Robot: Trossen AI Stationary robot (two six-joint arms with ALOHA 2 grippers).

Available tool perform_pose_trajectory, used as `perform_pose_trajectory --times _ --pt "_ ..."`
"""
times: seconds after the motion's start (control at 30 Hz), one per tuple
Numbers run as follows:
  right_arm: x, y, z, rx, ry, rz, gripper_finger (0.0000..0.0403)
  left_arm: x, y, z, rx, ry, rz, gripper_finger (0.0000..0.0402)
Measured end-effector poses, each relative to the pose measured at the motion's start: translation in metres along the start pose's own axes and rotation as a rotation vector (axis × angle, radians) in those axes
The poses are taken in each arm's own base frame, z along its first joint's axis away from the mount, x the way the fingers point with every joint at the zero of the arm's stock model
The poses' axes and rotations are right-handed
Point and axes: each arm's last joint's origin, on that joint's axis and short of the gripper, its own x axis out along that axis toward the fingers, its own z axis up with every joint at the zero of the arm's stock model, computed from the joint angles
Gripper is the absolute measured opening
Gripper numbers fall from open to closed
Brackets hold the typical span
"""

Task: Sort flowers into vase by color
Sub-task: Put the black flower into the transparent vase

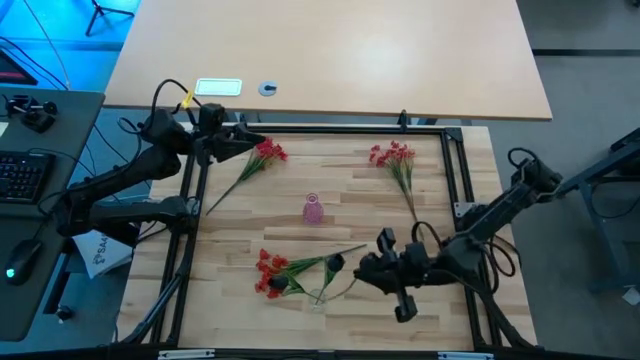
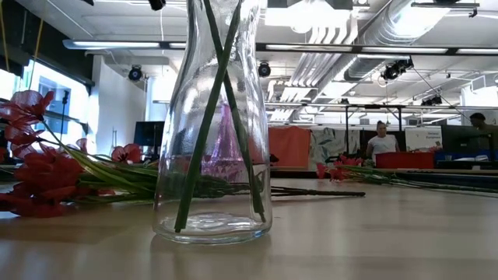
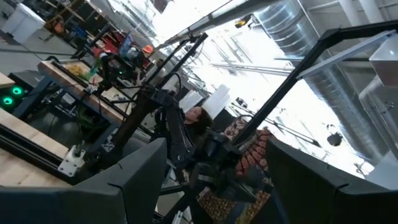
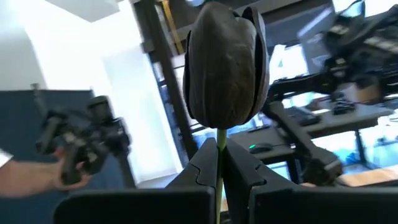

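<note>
A dark, near-black bloom (image 4: 225, 65) on a thin green stalk stands right above my right gripper (image 4: 219, 152), which is shut on it near the table's near edge (image 1: 362, 266). The clear glass vase (image 2: 214, 124) beside it (image 1: 321, 296) holds two crossing green stalks (image 2: 204, 132). Another dark bloom (image 1: 280, 285) stands in the vase, leaning left, and a red bunch (image 1: 268, 272) lies to the vase's left. Two more red bunches lie at the far left (image 1: 268, 152) and far right (image 1: 392, 155). My left gripper (image 1: 250, 142) is open next to the far-left bunch. A small pink vase (image 1: 313, 210) stands mid-table. My right gripper pinches the dark flower's stalk (image 4: 219, 140) just below the bloom, between its two fingers. The bloom stands upright beyond the fingertips and is lifted clear of the table. The fingers come level from the table's right side. The lower stalk shows between the fingers.
A black frame (image 1: 455, 170) borders the wooden work surface. Free room lies between the pink vase and the far-right red bunch. A person's hand (image 4: 15, 171) shows in the right wrist view, and people (image 2: 381, 141) stand in the room behind the table.
</note>
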Motion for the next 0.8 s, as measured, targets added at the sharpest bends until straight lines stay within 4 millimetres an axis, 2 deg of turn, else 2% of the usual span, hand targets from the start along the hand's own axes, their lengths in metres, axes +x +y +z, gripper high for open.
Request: perform_pose_trajectory --times 0.23,0.4,0.53,0.67,0.8 --pt "0.005 -0.009 0.001 0.024 -0.004 -0.049 0.0 0.0 -0.001 -0.001 0.0 0.026 -0.019 0.026" --pt "0.008 -0.008 0.002 0.049 0.025 -0.052 0.0 0.0 -0.001 -0.001 0.0 0.049 -0.036 0.026" --pt "0.021 0.0 0.018 -0.025 0.149 -0.071 0.0 0.0 -0.001 -0.002 0.0 0.061 -0.044 0.026" --pt "0.035 -0.001 0.029 -0.055 0.308 -0.137 0.0 0.0 -0.001 -0.002 0.007 0.062 -0.045 0.026" --pt "0.05 -0.003 0.029 -0.089 0.308 -0.159 0.0 0.0 -0.001 -0.002 0.009 0.061 -0.045 0.026"
